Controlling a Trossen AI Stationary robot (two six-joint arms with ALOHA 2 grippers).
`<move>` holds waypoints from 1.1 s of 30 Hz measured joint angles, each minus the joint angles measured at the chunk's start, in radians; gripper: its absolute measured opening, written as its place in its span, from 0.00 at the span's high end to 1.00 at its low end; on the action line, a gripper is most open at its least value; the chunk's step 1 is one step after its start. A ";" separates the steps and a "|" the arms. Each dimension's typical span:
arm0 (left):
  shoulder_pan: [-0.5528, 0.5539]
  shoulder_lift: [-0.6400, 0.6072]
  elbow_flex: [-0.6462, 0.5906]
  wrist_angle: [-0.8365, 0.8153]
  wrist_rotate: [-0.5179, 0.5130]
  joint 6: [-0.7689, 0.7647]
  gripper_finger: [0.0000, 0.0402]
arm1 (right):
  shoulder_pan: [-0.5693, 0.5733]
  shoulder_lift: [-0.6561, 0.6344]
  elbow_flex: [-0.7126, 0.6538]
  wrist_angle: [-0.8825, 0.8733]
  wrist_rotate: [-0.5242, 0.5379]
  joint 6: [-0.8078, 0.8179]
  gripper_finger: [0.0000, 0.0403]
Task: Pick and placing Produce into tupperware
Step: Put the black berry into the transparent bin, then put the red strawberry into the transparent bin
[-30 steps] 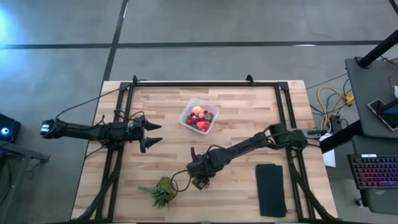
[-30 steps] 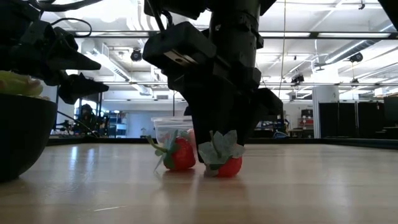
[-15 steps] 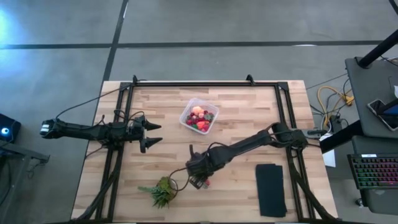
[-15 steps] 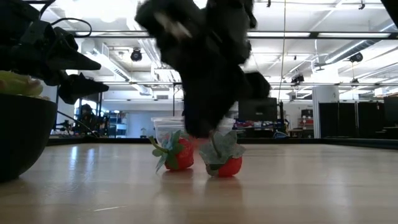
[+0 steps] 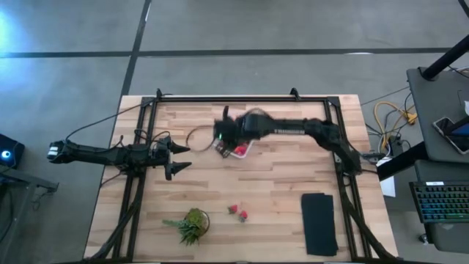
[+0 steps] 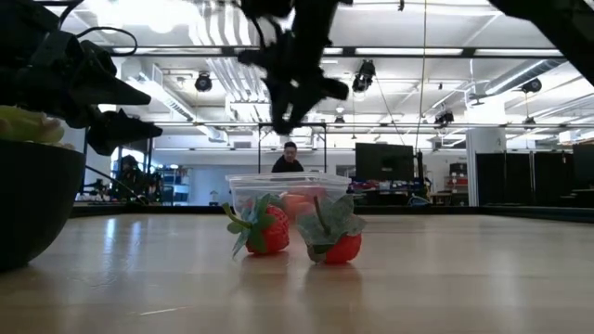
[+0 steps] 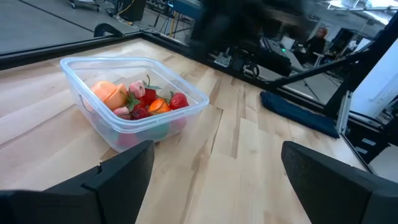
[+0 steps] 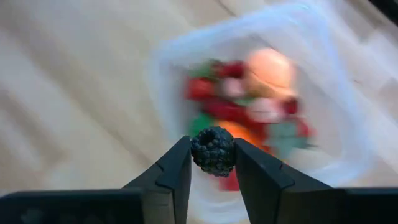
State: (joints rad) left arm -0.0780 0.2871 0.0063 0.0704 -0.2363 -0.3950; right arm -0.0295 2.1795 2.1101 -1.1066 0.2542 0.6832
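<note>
step: transport, near its end. The right hand (image 8: 212,163) carries a small dark, bumpy blackberry-like piece (image 8: 212,150) and hangs over the small clear plastic tub with rounded corners (image 7: 134,102); drop not yet made.
right hand: clenched on the dark berry, which sits pinched between the two fingertips (image 8: 176,163). In the high view this hand (image 5: 226,137) is over the tub's left side, toward the worktop's far edge, about mid-width.
left hand: released, jaws wide apart, holding nothing; parked by the worktop's left edge (image 5: 178,158), pointing at the tub.
tub: sits toward the far edge of the light wooden plank worktop (image 5: 278,183), middle of its width. Already holds a pile: a pink-orange round fruit (image 7: 107,92), several small red strawberry-like pieces (image 7: 178,100), an orange bit.
next move: judge it needs the berry centred well inside the rim, a short lowering, then letting go; a high release risks a bounce off the pile.
remaining: two red strawberry-like pieces with green tops (image 5: 237,213) lie together near the worktop's near edge, just beside a spiky green leafy plant (image 5: 190,224). Well apart from the tub.
berry look: near-black, knobbly, round, small enough to sit fully between the fingertips.
other: flat black rectangular pad (image 5: 319,223) at the near-right corner, untouched.
</note>
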 joint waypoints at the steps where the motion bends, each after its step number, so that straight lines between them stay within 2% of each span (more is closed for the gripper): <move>1: 0.000 0.000 0.000 0.000 0.000 0.000 0.16 | -0.032 0.001 0.000 -0.031 -0.025 -0.019 0.73; 5: 0.000 0.000 0.000 0.000 0.000 0.000 0.16 | -0.095 0.002 -0.040 -0.050 -0.101 -0.083 0.67; 12: 0.000 0.000 0.000 0.000 0.000 0.000 0.16 | -0.108 0.003 -0.077 -0.030 -0.098 -0.097 0.50; 14: 0.000 0.000 0.000 0.000 0.000 0.000 0.16 | -0.096 0.003 -0.074 -0.032 -0.142 -0.120 0.47; 19: 0.000 0.000 0.000 0.000 0.000 0.000 0.16 | 0.028 0.001 -0.064 -0.040 -0.292 -0.266 0.44; 24: 0.000 0.000 0.000 0.000 0.000 0.000 0.16 | 0.188 0.001 -0.112 -0.016 -0.281 -0.351 0.46; 33: 0.000 0.000 0.000 0.000 0.000 0.000 0.16 | 0.353 0.001 -0.299 0.237 -0.177 -0.512 0.46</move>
State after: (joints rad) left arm -0.0782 0.2874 0.0063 0.0700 -0.2361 -0.3950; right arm 0.3239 2.1807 1.8116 -0.8698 0.0776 0.1710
